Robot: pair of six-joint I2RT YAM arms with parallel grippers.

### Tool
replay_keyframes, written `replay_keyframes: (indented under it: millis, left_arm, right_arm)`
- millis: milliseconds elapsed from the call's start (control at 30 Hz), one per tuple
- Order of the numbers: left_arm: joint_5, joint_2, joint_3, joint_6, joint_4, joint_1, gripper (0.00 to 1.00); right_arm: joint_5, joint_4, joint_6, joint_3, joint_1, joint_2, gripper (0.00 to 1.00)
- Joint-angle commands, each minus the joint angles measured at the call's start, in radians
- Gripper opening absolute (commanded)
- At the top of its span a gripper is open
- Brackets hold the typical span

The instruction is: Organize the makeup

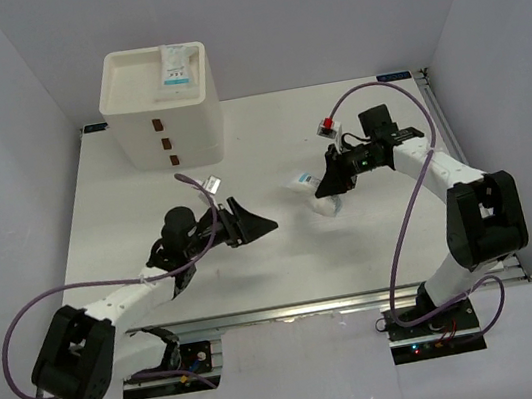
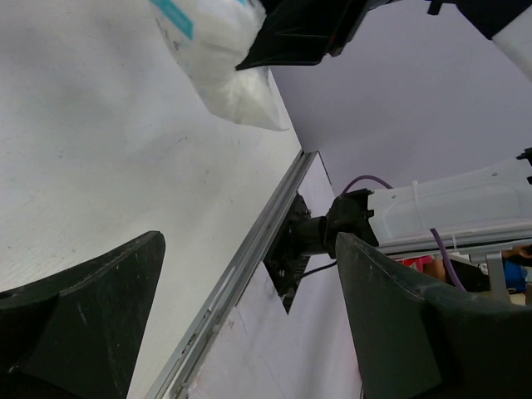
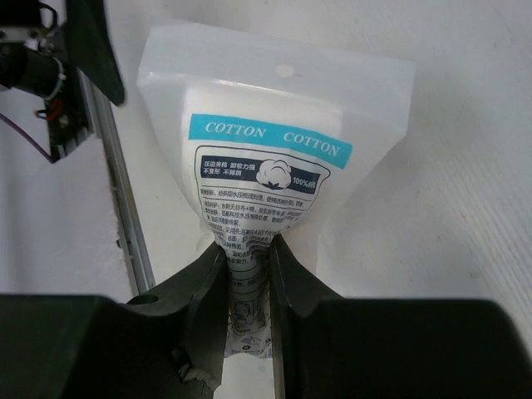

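The right gripper [image 3: 248, 249] is clamped on the lower end of a cotton pack [image 3: 274, 141], and the pack's print vanishes between the jaws. From above, that gripper hides part of the pack, right of centre over the table [image 1: 285, 257]. The left gripper [image 1: 250, 224] gapes wide, holding nothing. A second pack [image 1: 176, 67] lies atop the drawer box [image 1: 163, 125].

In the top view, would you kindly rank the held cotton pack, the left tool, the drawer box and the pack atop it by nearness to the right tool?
1. Cotton pack, pinched in the right tool.
2. Left tool, open, mid-table to its left.
3. Drawer box, back left.
4. Pack on the box, toward its right side.
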Motion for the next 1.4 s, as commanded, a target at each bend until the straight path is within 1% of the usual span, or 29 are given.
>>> replay_keyframes:
  millis: [0, 100, 233, 367, 400, 467, 500, 633, 767, 867, 967, 1067, 1133, 1167, 1267, 1367]
  left_arm:
    - [-0.129, 0.109, 0.118, -0.002, 0.101, -0.073, 0.94]
    - [-0.190, 0.186, 0.184, -0.003, 0.112, -0.107, 0.93]
    - [-0.209, 0.282, 0.255, -0.018, 0.139, -0.131, 0.86]
    - [-0.193, 0.342, 0.319, -0.021, 0.138, -0.146, 0.76]
    - [-0.189, 0.350, 0.326, -0.024, 0.138, -0.148, 0.71]
    - [-0.178, 0.358, 0.331, -0.030, 0.140, -0.149, 0.60]
    - [-0.178, 0.358, 0.328, -0.031, 0.143, -0.149, 0.56]
    - [-0.182, 0.345, 0.320, -0.028, 0.137, -0.149, 0.41]
    - [-0.187, 0.321, 0.322, -0.006, 0.111, -0.149, 0.34]
    - [-0.194, 0.304, 0.325, 0.020, 0.080, -0.149, 0.31]
    - [-0.224, 0.274, 0.349, 0.081, -0.037, -0.145, 0.28]
    - [-0.293, 0.221, 0.399, 0.198, -0.231, -0.123, 0.28]
    - [-0.372, 0.163, 0.434, 0.309, -0.364, -0.100, 0.28]
    - [-0.405, 0.143, 0.457, 0.350, -0.456, -0.084, 0.28]
    - [-0.508, 0.108, 0.582, 0.486, -0.642, -0.021, 0.29]
    - [-0.609, 0.125, 0.779, 0.594, -0.791, 0.060, 0.29]
  right_arm:
    - [-0.192, 0.074, 0.065, -0.022, 0.000, -0.057, 0.18]
    - [-0.220, 0.087, 0.077, -0.031, -0.002, -0.072, 0.19]
    - [-0.234, 0.097, 0.083, -0.039, -0.002, -0.082, 0.21]
    - [-0.246, 0.102, 0.087, -0.041, -0.005, -0.083, 0.25]
    - [-0.247, 0.102, 0.087, -0.041, -0.005, -0.085, 0.26]
    - [-0.247, 0.103, 0.085, -0.041, -0.005, -0.088, 0.31]
    - [-0.244, 0.103, 0.085, -0.042, -0.006, -0.089, 0.32]
    - [-0.232, 0.103, 0.082, -0.044, -0.009, -0.096, 0.44]
    - [-0.223, 0.103, 0.077, -0.047, -0.013, -0.104, 0.52]
    - [-0.217, 0.103, 0.076, -0.047, -0.017, -0.108, 0.61]
    - [-0.209, 0.102, 0.071, -0.045, -0.035, -0.123, 0.73]
    - [-0.188, 0.103, 0.065, -0.046, -0.065, -0.157, 0.78]
    - [-0.163, 0.107, 0.062, -0.053, -0.082, -0.193, 0.80]
    - [-0.144, 0.111, 0.062, -0.058, -0.090, -0.207, 0.80]
    - [-0.119, 0.138, 0.066, -0.092, -0.107, -0.241, 0.80]
    - [-0.101, 0.155, 0.070, -0.105, -0.107, -0.262, 0.80]
